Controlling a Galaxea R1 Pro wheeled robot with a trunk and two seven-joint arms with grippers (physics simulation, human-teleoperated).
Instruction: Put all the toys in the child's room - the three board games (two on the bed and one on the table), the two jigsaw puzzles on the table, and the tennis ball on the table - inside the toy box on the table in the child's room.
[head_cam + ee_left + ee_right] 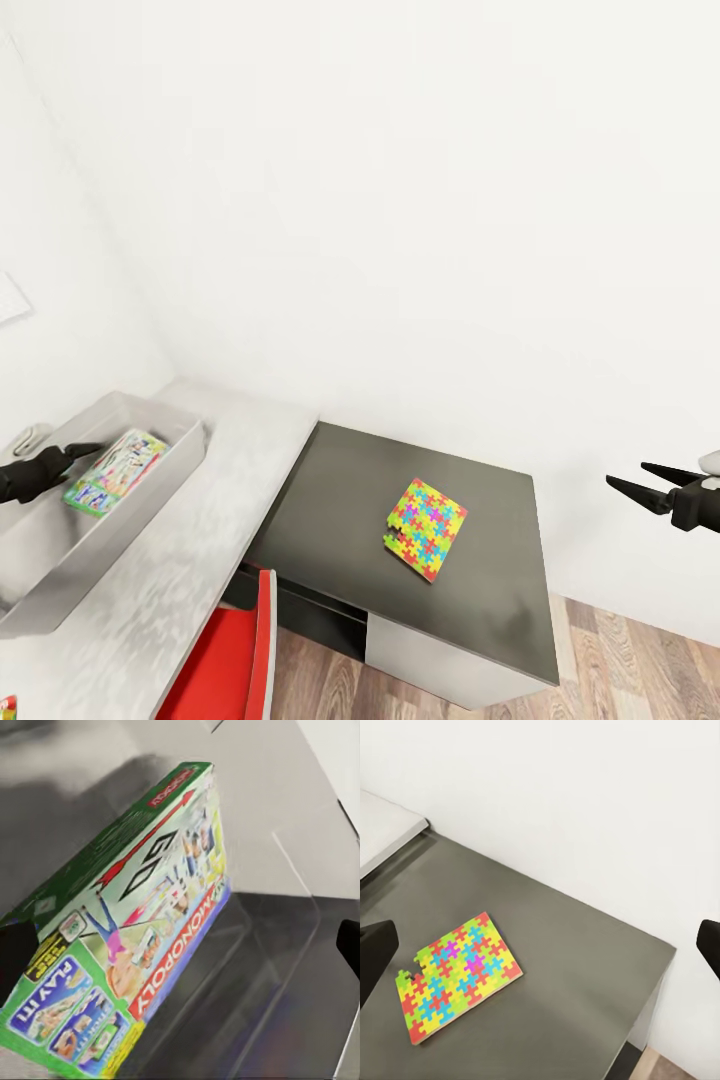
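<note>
head view: jigsaw puzzle (426, 528) amid bare dark tabletop (330, 500)

Child's room: jigsaw puzzle (426, 529) on desk (330, 500), board game (127, 937).

Plain white walls (400, 200) meet a wood-plank floor (620, 660); a red chair (230, 660) stands against the pale counter (200, 520).

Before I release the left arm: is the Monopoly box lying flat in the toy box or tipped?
Tipped. The Monopoly box leans against the toy box wall, one long edge raised.
</note>
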